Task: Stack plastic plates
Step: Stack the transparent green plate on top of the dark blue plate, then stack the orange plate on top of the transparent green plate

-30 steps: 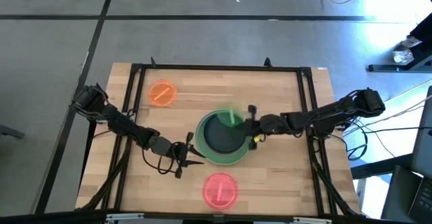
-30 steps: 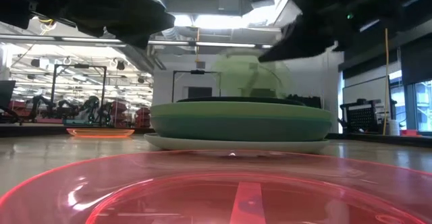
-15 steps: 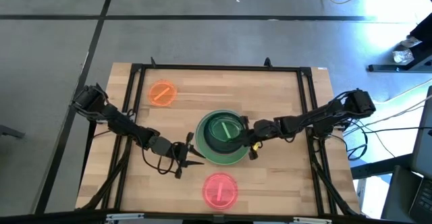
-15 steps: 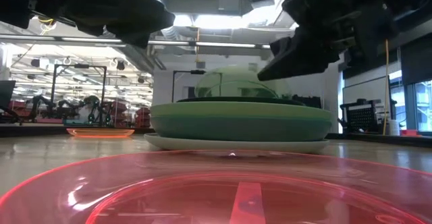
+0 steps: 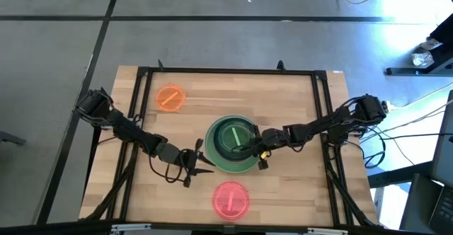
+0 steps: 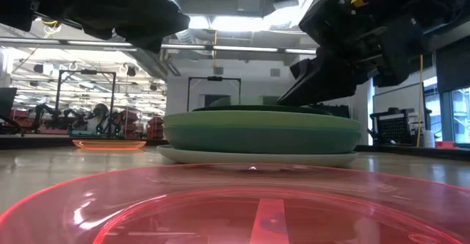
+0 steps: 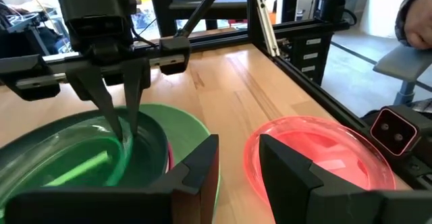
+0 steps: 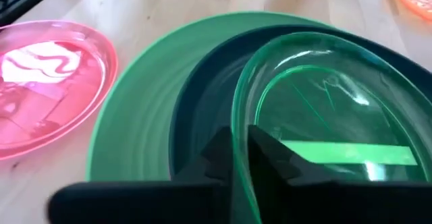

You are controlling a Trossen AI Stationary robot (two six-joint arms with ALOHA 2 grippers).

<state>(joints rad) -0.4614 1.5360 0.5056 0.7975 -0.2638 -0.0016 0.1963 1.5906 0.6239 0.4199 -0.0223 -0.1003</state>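
Note:
A stack point(image 5: 232, 144) stands mid-table: a pale plate point(image 6: 257, 156) at the bottom, a large green plate point(image 8: 135, 123) above it, then a dark navy plate point(image 8: 196, 109), with the translucent lime plate point(image 8: 324, 116) on top. My right gripper point(image 8: 241, 160) is starting to open on the lime plate at the stack's right near side point(image 5: 256, 152). My left gripper point(image 7: 239, 177) is open and waits just left of the stack point(image 5: 202, 163), touching nothing. My right gripper has the lime plate's rim point(image 8: 236, 126) between its two parting fingers, one inside the rim and one outside. The fingers point(image 7: 101, 96) come from above, slanting down from the table's right. The plate lies nearly flat inside the navy plate.
A small translucent orange plate point(image 5: 170, 98) lies near the far left corner. A pink-red plate point(image 5: 231, 198) lies by the near edge, in front of the stack. A black frame point(image 5: 212, 71) borders the table. A person's sleeve point(image 7: 415, 15) shows beyond the table.
My right gripper has come down and toward the table's near left over the stack, and is now opening on the lime plate. The plate stood tilted up above the stack a second ago. It has tipped down and now lies low inside the navy plate.

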